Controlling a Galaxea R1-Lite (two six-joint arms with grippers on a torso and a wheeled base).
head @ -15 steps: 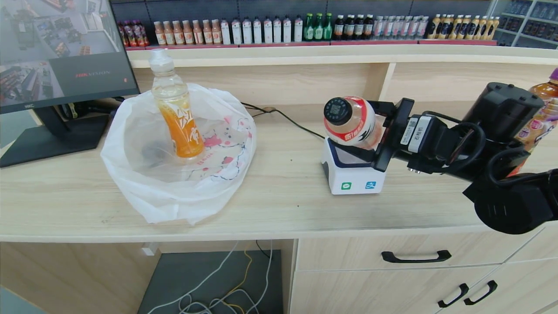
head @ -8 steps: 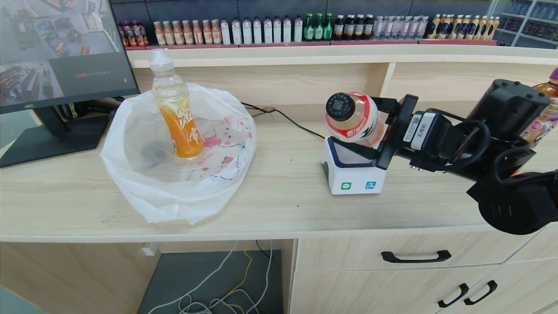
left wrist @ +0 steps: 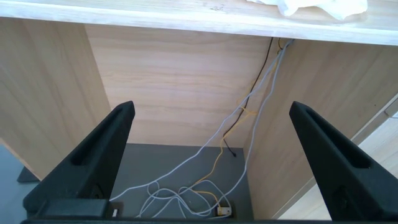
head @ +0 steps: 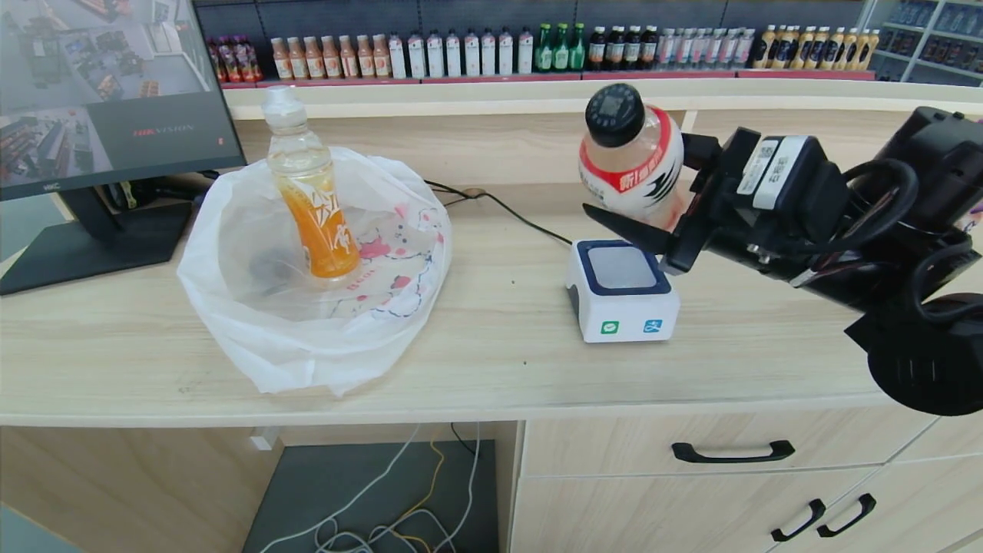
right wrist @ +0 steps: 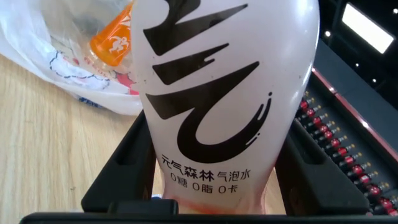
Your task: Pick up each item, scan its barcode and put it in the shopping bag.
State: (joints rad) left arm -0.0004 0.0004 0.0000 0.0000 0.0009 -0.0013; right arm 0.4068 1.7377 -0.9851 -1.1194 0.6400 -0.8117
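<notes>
- The right gripper (head: 643, 196) is clamped on a black-capped bottle (head: 631, 157), which is held tilted above the scanner (head: 620, 301).
- The shopping bag (head: 322, 338) is spread on the counter (head: 491, 369) well apart, with an orange drink bottle (head: 311, 200) stood inside.
- The left gripper (left wrist: 217, 155) is held open below the counter.

Tilted pale bottle (head: 631, 165), black cap, in air above scanner (head: 620, 296); orange bottle (head: 311, 200) upright in shopping bag (head: 253, 338).

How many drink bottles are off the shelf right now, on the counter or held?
2. An orange drink bottle stands in the shopping bag; a white bottle is held by the right gripper near the scanner. Another may be hidden behind the right arm.
</notes>
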